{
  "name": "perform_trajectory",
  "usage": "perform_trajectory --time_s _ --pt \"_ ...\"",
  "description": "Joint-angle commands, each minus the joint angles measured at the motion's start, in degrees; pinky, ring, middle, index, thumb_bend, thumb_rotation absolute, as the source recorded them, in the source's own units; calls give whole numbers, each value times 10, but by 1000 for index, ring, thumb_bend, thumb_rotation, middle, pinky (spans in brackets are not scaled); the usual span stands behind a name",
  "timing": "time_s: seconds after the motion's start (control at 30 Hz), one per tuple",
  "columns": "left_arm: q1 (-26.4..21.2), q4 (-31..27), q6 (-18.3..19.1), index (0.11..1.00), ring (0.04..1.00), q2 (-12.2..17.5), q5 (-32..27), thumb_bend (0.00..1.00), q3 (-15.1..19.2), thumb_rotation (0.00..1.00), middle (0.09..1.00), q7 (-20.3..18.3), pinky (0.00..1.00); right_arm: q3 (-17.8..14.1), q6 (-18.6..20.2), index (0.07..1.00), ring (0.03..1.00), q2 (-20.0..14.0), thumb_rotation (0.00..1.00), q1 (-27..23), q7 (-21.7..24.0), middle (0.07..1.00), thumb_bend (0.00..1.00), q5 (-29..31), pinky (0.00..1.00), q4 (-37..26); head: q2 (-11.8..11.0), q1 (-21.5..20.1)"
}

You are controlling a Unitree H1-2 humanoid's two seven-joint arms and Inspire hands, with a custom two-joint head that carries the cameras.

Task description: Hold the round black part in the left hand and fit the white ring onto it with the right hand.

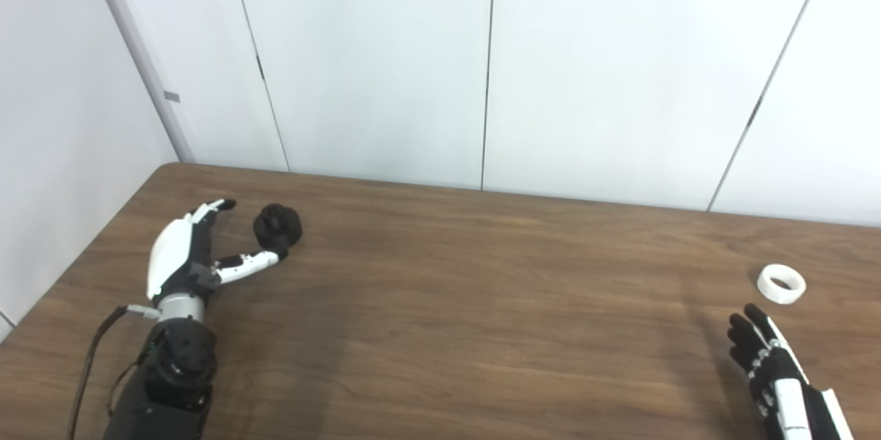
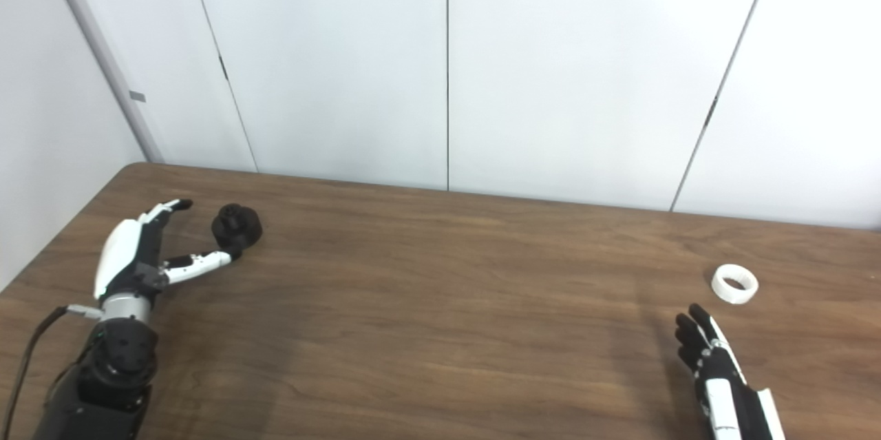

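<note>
Black part [image 1: 278,226]: round, matte, stepped knob, axis upright, far-left worktop [image 1: 482,302].
White ring [image 1: 781,284]: flat, hole upward, far right.
Left hand [image 1: 189,254]: fingers spread wide, thumb tip touching part.
Right hand [image 1: 774,364]: fingers apart, empty, near ring.

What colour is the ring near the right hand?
White ring, clearest in the left eye view.

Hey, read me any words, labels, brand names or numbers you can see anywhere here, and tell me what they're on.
None can be read.
Small grey tag on the wall strip: too small to tell whether it carries text.
Round black part, white ring, left hand, right hand, table: no markings show.
</note>
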Motion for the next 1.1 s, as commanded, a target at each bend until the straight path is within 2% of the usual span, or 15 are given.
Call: perform_trajectory --time_s 0.0,0.07,0.33,0.77,0.87,1.07 --pt "-37 0 6 867 1000 22 14 943 -5 338 959 7 1000 6 -7 935 939 14 987 19 -5 922 538 3 970 15 0 0" --pt "-48 9 20 860 1000 27 21 945 -16 339 958 1 1000 5 -7 933 938 15 975 20 -5 922 531 3 964 16 0 0" --pt "-77 48 29 842 1000 42 19 971 -41 337 963 -18 1000 6 -5 934 940 13 978 20 -3 925 552 0 964 11 1 -1" --pt "-104 106 40 815 1000 57 38 975 -75 349 955 -9 1000 6 -8 931 931 15 971 20 -3 916 570 0 962 12 1 -4" --pt "-112 130 35 814 1000 59 42 971 -80 335 956 -3 1000 5 -13 927 920 17 968 19 -5 906 562 -3 933 14 1 -4" --pt "-122 162 29 808 999 62 46 971 -90 348 947 10 1000 6 -7 929 930 17 974 22 -4 911 565 -1 985 8 3 -5"
